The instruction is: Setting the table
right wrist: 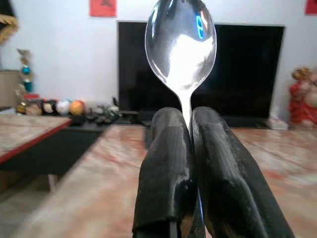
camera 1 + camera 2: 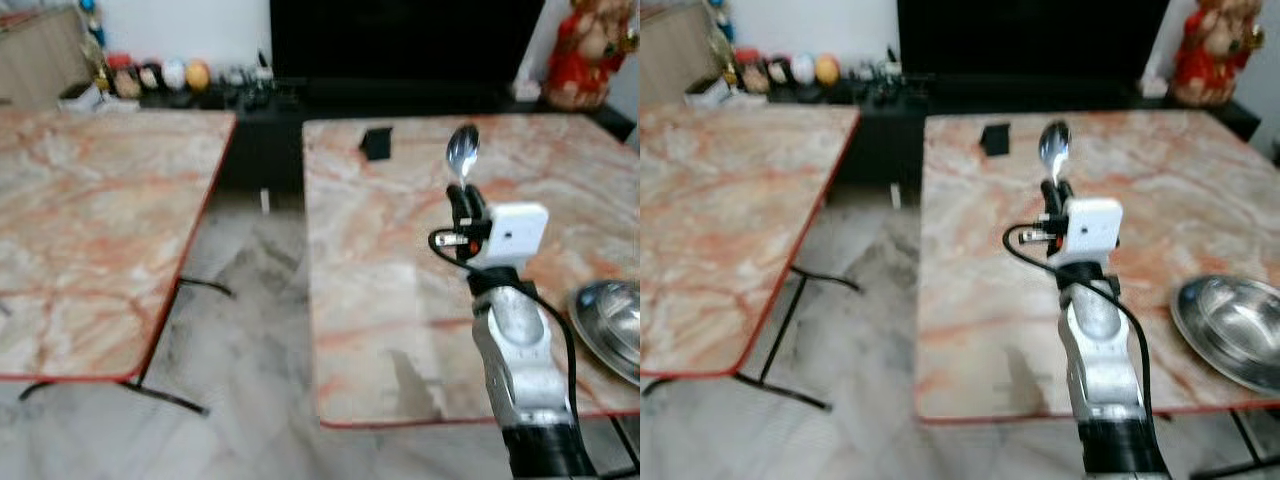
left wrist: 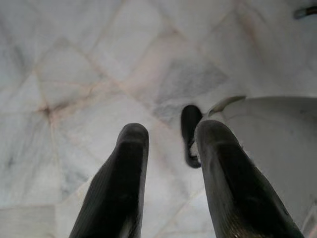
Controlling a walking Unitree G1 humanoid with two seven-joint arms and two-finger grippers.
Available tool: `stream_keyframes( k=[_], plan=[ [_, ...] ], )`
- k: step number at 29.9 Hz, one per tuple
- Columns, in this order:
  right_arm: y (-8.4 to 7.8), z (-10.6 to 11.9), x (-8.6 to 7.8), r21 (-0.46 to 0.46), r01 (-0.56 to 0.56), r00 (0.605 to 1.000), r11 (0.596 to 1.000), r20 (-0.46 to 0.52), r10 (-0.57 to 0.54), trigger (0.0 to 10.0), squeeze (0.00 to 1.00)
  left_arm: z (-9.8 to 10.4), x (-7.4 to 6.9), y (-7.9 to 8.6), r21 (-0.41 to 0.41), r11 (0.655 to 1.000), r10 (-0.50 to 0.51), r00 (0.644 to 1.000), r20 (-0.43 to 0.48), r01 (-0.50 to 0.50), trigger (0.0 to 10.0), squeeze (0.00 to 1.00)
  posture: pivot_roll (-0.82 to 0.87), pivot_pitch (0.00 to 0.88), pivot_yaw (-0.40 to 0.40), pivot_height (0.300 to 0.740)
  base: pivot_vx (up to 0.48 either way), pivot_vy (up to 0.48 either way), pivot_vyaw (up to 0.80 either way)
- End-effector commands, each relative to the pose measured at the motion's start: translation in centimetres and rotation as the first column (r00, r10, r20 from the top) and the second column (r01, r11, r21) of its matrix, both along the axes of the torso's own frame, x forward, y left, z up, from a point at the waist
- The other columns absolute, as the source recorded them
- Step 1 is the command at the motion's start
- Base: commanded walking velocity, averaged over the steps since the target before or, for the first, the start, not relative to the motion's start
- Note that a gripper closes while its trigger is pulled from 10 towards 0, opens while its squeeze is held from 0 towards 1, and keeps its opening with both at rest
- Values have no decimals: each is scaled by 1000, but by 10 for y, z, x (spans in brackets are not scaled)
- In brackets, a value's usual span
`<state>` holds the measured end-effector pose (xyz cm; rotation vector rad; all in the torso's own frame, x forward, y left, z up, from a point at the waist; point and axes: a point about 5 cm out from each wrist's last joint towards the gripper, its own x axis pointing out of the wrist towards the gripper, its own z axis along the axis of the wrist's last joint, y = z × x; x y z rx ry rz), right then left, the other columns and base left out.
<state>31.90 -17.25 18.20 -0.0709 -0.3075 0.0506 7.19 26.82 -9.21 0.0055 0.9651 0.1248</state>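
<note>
Steel bowl [image 2: 1232,330]: on marble worktop [image 2: 980,300], right edge, contents indiscernible. Right pincer [image 1: 190,130]: clamped on upright spoon [image 1: 181,39]. Left pincer [image 3: 168,148]: fingers parted, above floor [image 3: 74,74].

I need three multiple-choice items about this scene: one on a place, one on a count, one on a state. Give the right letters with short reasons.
1. Where does the steel bowl sit?
A. on the floor
B. on the right-hand table, near its front right part
C. on the left-hand table

2. How many marble-patterned tables are in view?
A. one
B. two
C. three

3. What is the state of the right gripper?
A. open
B. shut on the spoon
C. shut on the bowl

Key: 1 B, the bowl rests on that tabletop; 2 B, two tables stand with a gap between; 3 B, the jaws clamp the spoon's handle, bowl end up.
</note>
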Motion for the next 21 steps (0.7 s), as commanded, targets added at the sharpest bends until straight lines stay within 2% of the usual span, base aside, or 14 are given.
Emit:
stream_keyframes(
  k=[1,14,21],
  plan=[
    [-5,4,-1,3,18,1000,1000,15,-18,10000,0,-2,-5,-2,-7,1000,-3,1000,-21,3,10000,0,-87,0,31,740,0,-398,0],
    [-7,6,-1,-15,25,1000,1000,16,-25,10000,0,-2,-4,-1,-7,1000,-5,1000,-20,4,10000,0,-103,0,35,740,0,-396,0],
    [-19,10,-8,-45,49,999,998,17,-49,10000,0,-1,-4,-1,-11,1000,-10,1000,-22,9,10000,0,-117,0,36,740,0,-398,0]
  ],
)
